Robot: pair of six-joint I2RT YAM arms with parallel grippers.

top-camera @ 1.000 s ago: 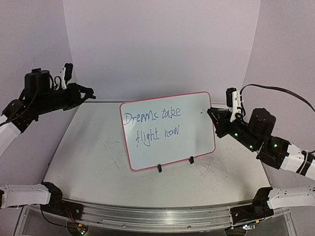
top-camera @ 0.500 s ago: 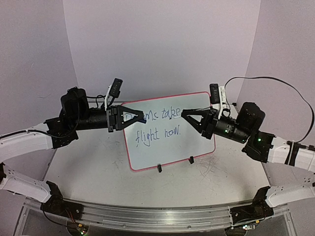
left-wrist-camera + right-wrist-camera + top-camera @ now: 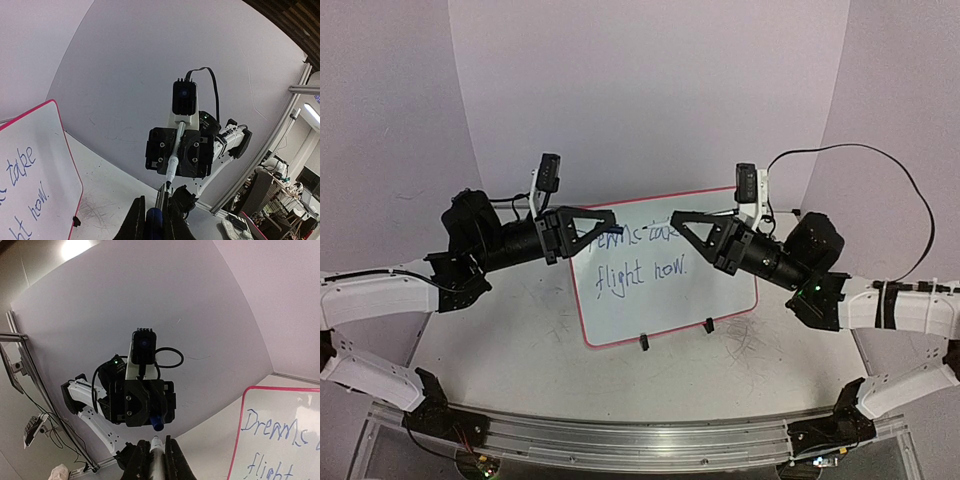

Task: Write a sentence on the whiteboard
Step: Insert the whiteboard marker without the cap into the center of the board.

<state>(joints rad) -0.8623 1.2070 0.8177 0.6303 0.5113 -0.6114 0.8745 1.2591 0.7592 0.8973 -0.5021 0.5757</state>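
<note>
The whiteboard point(image 3: 665, 295) stands upright on its two black clip feet at the table's middle, with "Dreams take flight now." in blue. It also shows in the left wrist view point(image 3: 30, 165) and the right wrist view point(image 3: 280, 440). My left gripper point(image 3: 612, 220) is shut on a blue marker cap point(image 3: 154, 222). My right gripper point(image 3: 675, 220) is shut on a white marker point(image 3: 156, 455), tip forward. Both hover in front of the board's top line, facing each other a short gap apart. From the right wrist the cap point(image 3: 156, 424) sits just off the marker tip.
The scuffed grey-white tabletop point(image 3: 510, 330) lies below both arms. An aluminium rail point(image 3: 640, 437) runs along the near edge. A curved lilac backdrop point(image 3: 640, 90) closes the back and sides. The right arm's cable point(image 3: 860, 150) loops above it.
Both arms have swung in from the table's sides to the middle, in front of the board. The cap and the marker tip have come close together, nearly in line.
</note>
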